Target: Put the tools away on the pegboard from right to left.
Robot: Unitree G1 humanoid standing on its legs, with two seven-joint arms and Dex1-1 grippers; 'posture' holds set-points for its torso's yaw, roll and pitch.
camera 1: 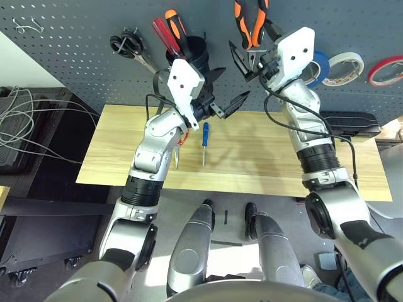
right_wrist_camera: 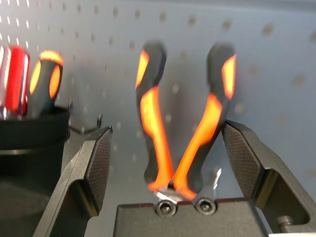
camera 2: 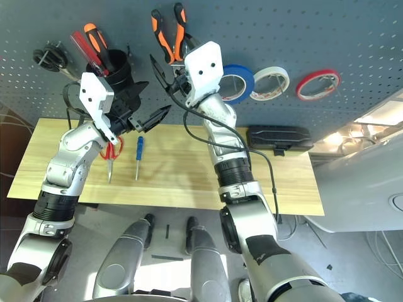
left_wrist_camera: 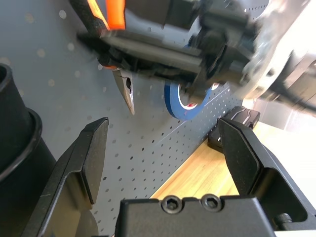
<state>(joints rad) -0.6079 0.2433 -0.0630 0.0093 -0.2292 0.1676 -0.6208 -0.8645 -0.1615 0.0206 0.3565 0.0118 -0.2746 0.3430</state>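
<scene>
As the table [camera 1: 252, 170] runs nearest the robot, blue screwdriver [camera 1: 205, 135] comes first, lying there, shaft toward robot. Looks light, stiff, easy to roll; pinch across the handle, thin shaft gives little to grip. Red scissors [camera 2: 109, 170] lie beside it, partly under the left arm; light, rigid blades, pivot may let them swing open, so take both loops together near the pivot. Left gripper [left_wrist_camera: 164, 120] wide, nothing in it, over the table by the black cup [right_wrist_camera: 29, 148]. Right gripper [right_wrist_camera: 167, 126] also wide, fingers either side of the pliers [right_wrist_camera: 155, 123], not clamped on them. Pliers are up on the pegboard [camera 1: 88, 44], handles up and splayed, jaws down. Likely the heaviest of the set, stiff metal with grippy-looking handles; hold low near the pivot, since squeezing high would fold the handles and shift the hang. Blue tape [camera 2: 249, 82] up on the board too, robot's right of pliers; light, slightly springy, best held by the rim. Tape and pliers look done; next is probably backing the right fingers off straight, then scissors or screwdriver, order a guess. Main risk: a fingertip snagging a handle on the way out
</scene>
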